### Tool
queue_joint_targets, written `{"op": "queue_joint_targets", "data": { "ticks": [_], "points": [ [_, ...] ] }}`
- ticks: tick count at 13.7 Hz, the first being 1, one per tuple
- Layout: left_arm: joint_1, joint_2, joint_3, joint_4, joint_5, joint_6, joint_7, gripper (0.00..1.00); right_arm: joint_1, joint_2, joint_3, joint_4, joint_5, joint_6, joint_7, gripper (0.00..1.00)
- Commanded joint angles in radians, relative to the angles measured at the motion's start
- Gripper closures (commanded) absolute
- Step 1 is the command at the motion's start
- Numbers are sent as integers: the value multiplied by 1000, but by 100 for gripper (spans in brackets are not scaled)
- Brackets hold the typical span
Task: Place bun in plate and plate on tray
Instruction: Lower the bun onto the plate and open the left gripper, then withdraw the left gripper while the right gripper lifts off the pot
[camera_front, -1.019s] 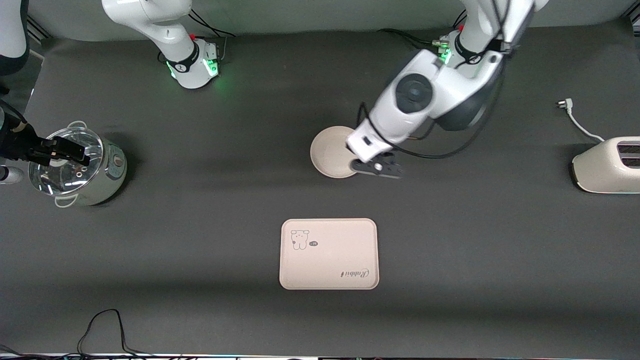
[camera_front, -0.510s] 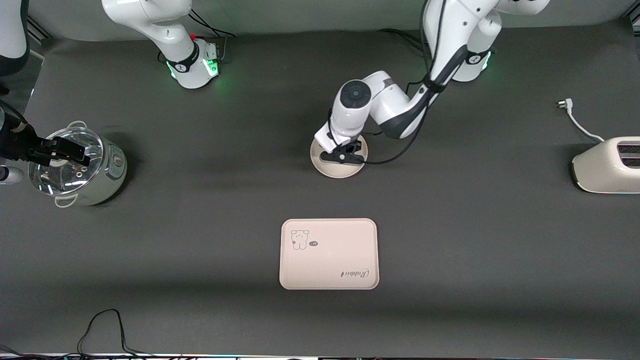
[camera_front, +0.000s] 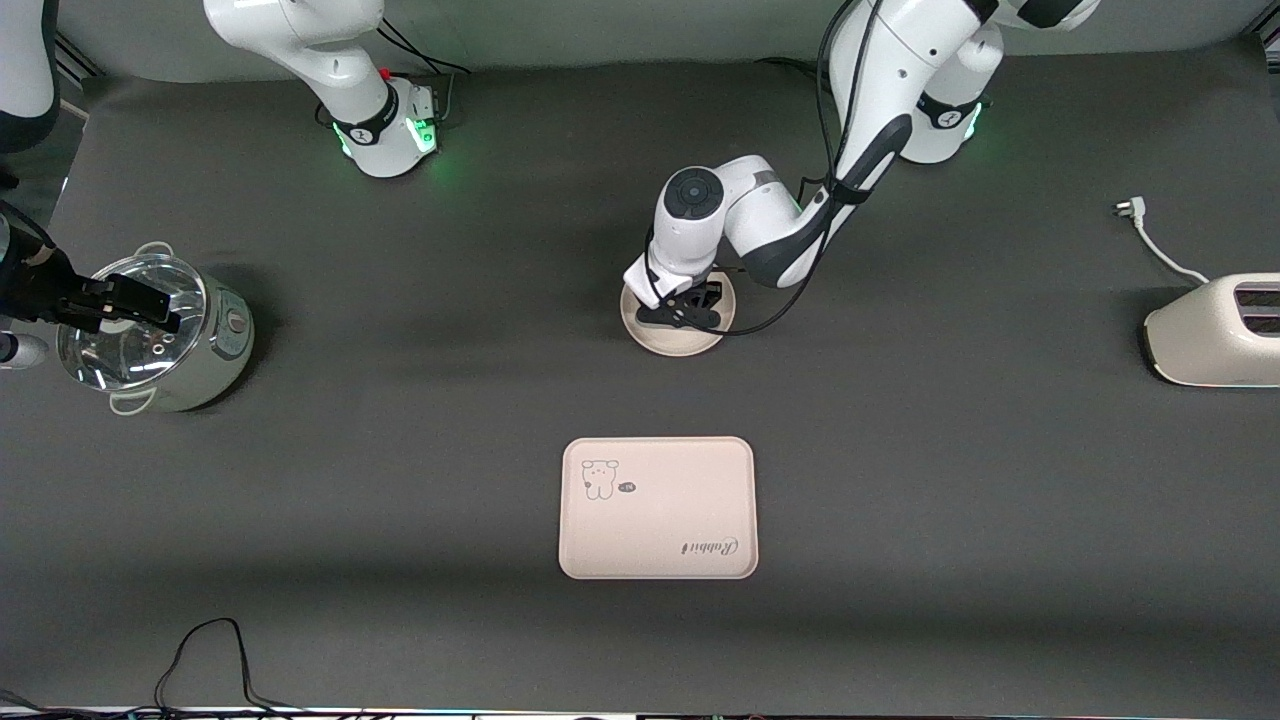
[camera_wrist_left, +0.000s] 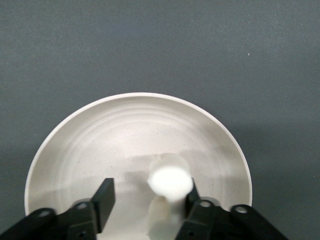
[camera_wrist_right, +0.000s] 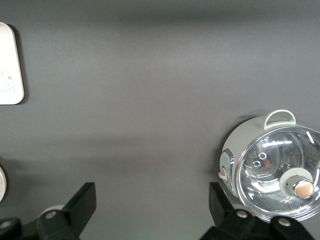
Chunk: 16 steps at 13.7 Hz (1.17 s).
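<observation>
The round cream plate (camera_front: 681, 345) lies mid-table, farther from the front camera than the tray (camera_front: 657, 507). My left gripper (camera_front: 680, 312) is low over the plate, hiding the bun in the front view. In the left wrist view the gripper (camera_wrist_left: 150, 190) is open over the plate (camera_wrist_left: 125, 135). The white bun (camera_wrist_left: 171, 182) sits against one finger (camera_wrist_left: 192, 192), well clear of the other. My right gripper (camera_front: 150, 308) waits open and empty, high over the pot; its wrist view (camera_wrist_right: 152, 192) shows bare table between the fingers and a corner of the tray (camera_wrist_right: 10, 65).
A white pot with a glass lid (camera_front: 160, 345) stands at the right arm's end of the table. A white toaster (camera_front: 1215, 330) and its plug (camera_front: 1130, 208) lie at the left arm's end. A black cable (camera_front: 210, 650) loops at the near edge.
My left gripper has moved from the plate's edge toward the left arm's end to over the plate's middle, carrying the bun with it. The right arm has not moved.
</observation>
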Motion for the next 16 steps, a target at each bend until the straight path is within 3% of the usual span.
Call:
{"op": "queue_joint_targets", "data": {
  "ticks": [1,10,14,16],
  "points": [
    [-12,2,13,1,34,0,-32,0,-2,-26,3,-31,-23,22,-15,0],
    [-6,-11,21,-14,75,-26,-69,0,-2,-32,3,-33,-23,21,-15,0],
    [41,-160,21,-8,61,-113,-29,0,-2,-33,3,-33,-23,21,-17,0],
    [111,-241,21,0,-1,-167,110,0,-2,-33,3,-33,-23,21,-15,0]
  ]
}}
